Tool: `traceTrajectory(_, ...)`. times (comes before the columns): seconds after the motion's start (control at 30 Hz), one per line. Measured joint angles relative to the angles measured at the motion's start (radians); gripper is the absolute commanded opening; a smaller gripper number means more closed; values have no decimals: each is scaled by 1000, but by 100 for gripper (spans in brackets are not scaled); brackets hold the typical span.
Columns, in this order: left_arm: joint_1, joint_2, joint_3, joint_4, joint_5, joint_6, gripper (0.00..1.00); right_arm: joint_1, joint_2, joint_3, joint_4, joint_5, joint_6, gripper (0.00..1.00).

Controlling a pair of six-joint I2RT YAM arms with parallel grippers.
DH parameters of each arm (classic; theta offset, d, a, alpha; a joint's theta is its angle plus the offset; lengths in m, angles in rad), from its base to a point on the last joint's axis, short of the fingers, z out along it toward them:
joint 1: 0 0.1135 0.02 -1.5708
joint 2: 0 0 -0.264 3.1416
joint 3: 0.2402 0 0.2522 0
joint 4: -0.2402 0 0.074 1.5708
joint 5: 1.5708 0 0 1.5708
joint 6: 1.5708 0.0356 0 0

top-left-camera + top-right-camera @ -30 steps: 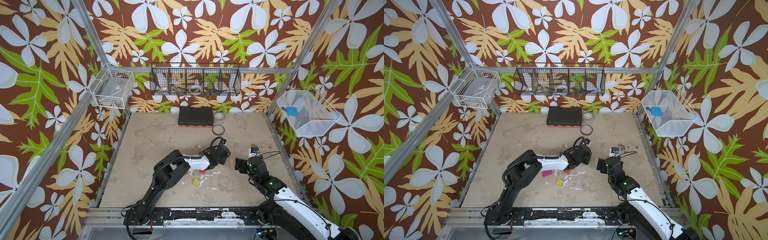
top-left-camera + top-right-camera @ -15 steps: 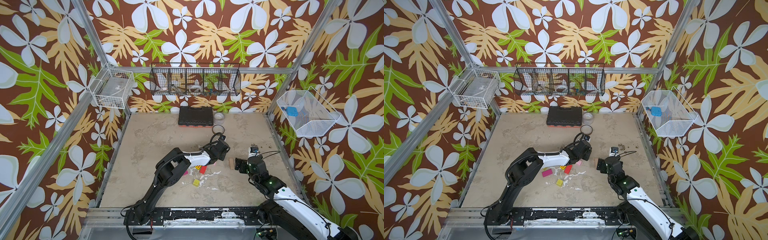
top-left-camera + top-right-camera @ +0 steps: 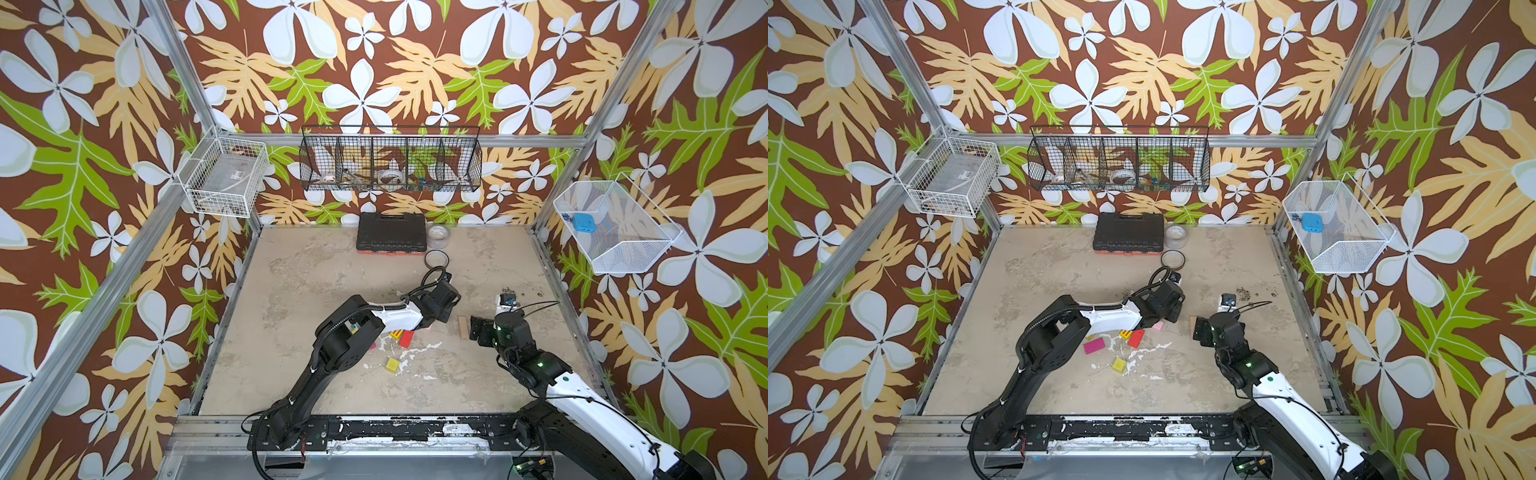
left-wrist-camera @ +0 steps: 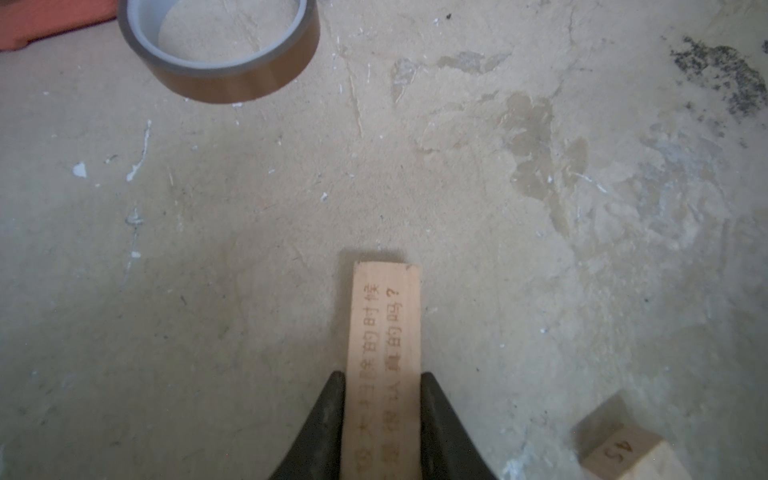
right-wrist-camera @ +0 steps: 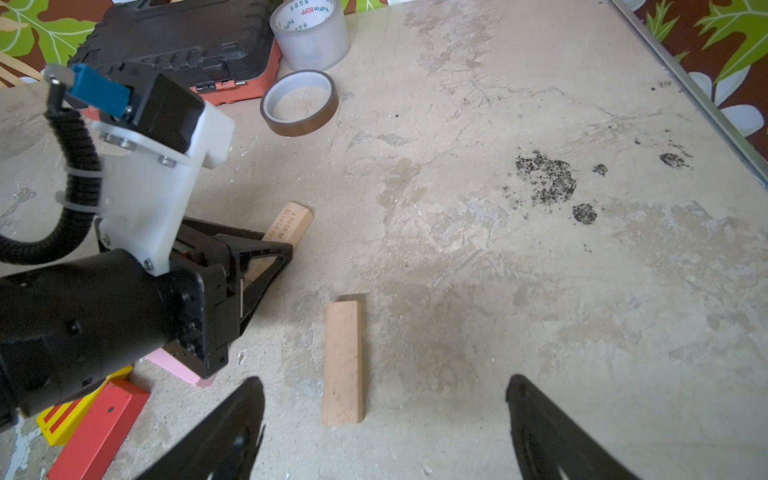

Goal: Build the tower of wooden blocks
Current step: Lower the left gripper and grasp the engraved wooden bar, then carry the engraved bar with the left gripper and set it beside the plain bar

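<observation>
Left claw (image 4: 382,376): clamped on the engraved plank (image 4: 384,328), with one black jaw pressed against each long edge.
Engraved plank: tan wood with characters burnt into its upper face. Its free end points toward the brown tape roll (image 4: 220,54) and is well apart from it. In the right wrist view the plank (image 5: 291,222) sits low over the surface (image 5: 540,291), and it is not clear whether it touches.
Right claw (image 5: 383,379): jaws spread wide with nothing in them. They stand on either side of the end of the plain plank (image 5: 343,361) farthest from the brown tape roll, and neither jaw touches it.
Plain plank: lies flat on the surface, farther from the brown tape roll than the engraved plank, with its long axis running roughly toward the roll. Both top views show it beside the right claw (image 3: 462,327) (image 3: 1192,323).
Painted blocks: lie loose and singly on the surface, farther still from the brown tape roll.
Pink block (image 3: 1157,326): the painted block nearest the roll, partly under the left arm.
Red block (image 3: 1136,338): just beside the yellow block (image 3: 1124,333), which has red stripes.
Magenta block (image 3: 1094,345): off to the left arm's side.
Yellow-green cube (image 3: 392,365): the block farthest from the roll.
Beyond the roll: the clear tape roll (image 3: 438,237) and the black tool case (image 3: 391,230), both near it on its far side.
</observation>
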Motion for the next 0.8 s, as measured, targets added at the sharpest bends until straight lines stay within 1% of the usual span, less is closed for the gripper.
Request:
traceTrajectory(0.17,-8,-72,-105,9,39,-92,23,0,3,0,0,0,0,90)
traceTrajectory(0.23,-18,-106,-157,23,50,-132,23,0,4,0,0,0,0,90)
traceTrajectory(0.43,-95,-195,-271,30,38,-254,23,0,-1,0,-1,0,0,90)
traceTrajectory(0.6,-144,-228,-301,31,8,-338,23,0,-12,-2,-6,0,4,90)
traceTrajectory(0.7,-146,-228,-296,35,-6,-372,22,-12,-21,-10,-8,-3,18,85)
traceTrajectory(0.8,-147,-222,-279,39,-13,-388,20,-77,-19,-22,-7,-32,23,76)
